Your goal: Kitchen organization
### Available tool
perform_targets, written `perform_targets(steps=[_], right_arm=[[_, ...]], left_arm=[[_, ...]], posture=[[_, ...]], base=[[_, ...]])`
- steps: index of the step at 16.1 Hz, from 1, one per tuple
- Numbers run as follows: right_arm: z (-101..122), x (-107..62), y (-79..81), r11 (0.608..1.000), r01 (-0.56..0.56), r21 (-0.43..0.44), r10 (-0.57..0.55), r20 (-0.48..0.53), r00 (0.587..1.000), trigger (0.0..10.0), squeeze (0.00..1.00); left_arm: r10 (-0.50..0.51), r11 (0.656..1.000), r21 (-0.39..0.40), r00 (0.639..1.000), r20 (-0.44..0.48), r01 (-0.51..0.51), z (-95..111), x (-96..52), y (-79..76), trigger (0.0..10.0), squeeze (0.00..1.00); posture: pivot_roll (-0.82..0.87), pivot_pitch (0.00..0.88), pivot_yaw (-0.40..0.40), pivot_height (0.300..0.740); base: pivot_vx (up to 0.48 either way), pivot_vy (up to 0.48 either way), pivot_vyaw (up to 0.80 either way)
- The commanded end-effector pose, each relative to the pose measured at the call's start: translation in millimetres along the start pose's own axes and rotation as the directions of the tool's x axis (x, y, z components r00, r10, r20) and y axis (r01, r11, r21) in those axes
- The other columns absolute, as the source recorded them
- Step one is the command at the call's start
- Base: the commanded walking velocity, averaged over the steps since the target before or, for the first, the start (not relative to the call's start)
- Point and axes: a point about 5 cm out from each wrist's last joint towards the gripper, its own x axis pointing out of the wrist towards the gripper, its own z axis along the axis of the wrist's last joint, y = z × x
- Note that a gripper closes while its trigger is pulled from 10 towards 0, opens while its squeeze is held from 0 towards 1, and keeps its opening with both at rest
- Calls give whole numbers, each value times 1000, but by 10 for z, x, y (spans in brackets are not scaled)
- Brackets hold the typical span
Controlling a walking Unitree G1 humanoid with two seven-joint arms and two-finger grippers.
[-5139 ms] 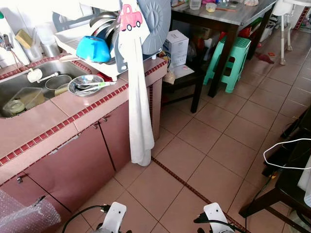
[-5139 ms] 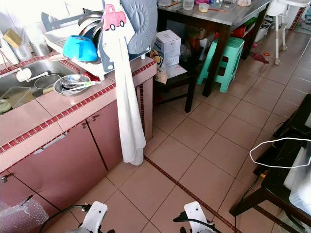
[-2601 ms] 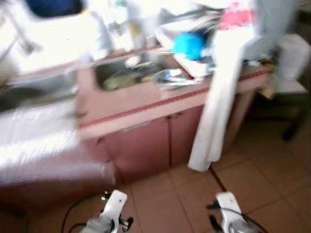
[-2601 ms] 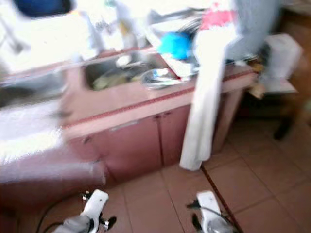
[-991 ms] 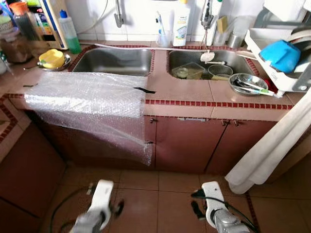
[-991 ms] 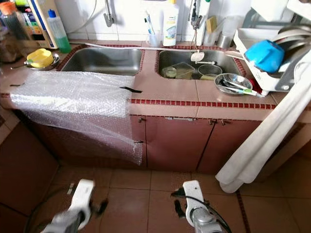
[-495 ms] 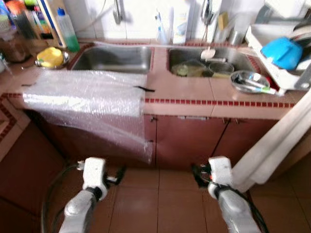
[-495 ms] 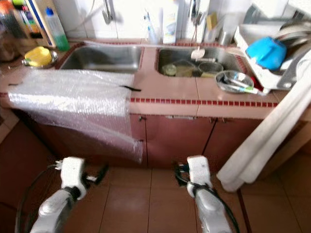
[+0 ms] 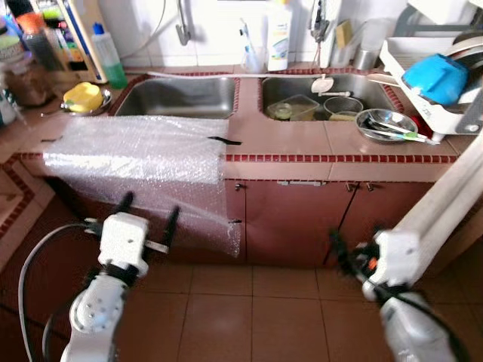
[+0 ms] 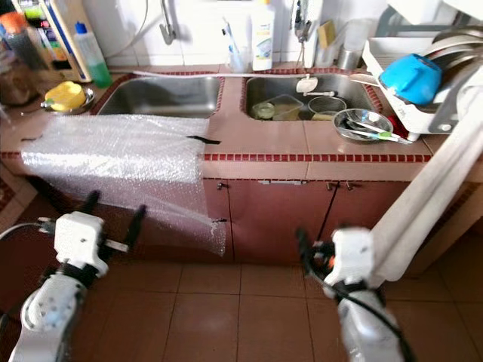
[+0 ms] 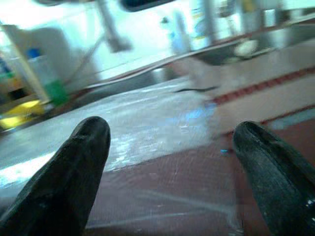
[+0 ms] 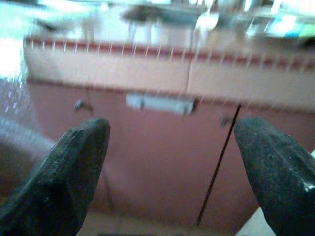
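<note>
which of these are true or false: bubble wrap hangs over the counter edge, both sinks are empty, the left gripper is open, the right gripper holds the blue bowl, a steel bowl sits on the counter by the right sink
1. Bubble wrap hangs over the counter edge. True.
2. Both sinks are empty. False: the left sink looks empty, but the right sink holds containers.
3. The left gripper is open. True: its fingers stand apart, holding nothing.
4. The right gripper holds the blue bowl. False: it is open, facing the cabinet doors; the blue bowl rests on the dish rack.
5. A steel bowl sits on the counter by the right sink. True.
</note>
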Motion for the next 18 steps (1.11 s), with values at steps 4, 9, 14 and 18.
perform_targets(steps=[4, 9, 14, 18], right_arm=[[182, 43, -130, 987, 146, 65, -146, -8, 989, 10000, 0], [423, 231, 146, 988, 109, 107, -117, 74, 990, 10000, 0], [486, 339, 239, 991, 86, 105, -96, 94, 991, 10000, 0], [501, 374, 244, 992, 84, 99, -94, 103, 990, 10000, 0]], left_arm=[[18, 999, -48, 996, -82, -22, -5, 7, -16, 10000, 0], [75, 993, -88, 995, -57, -80, 120, 201, 13, 10000, 0], [98, 988, -114, 991, -86, -108, 83, 269, 13, 10000, 0], [104, 987, -113, 989, -101, -115, 51, 270, 11, 10000, 0]], posture=[[-42, 0, 92, 740], [-33, 0, 72, 740], [-20, 0, 53, 740], [-20, 0, 58, 740]], base=[[0, 0, 0], [0, 0, 0], [0, 202, 0], [0, 352, 0]])
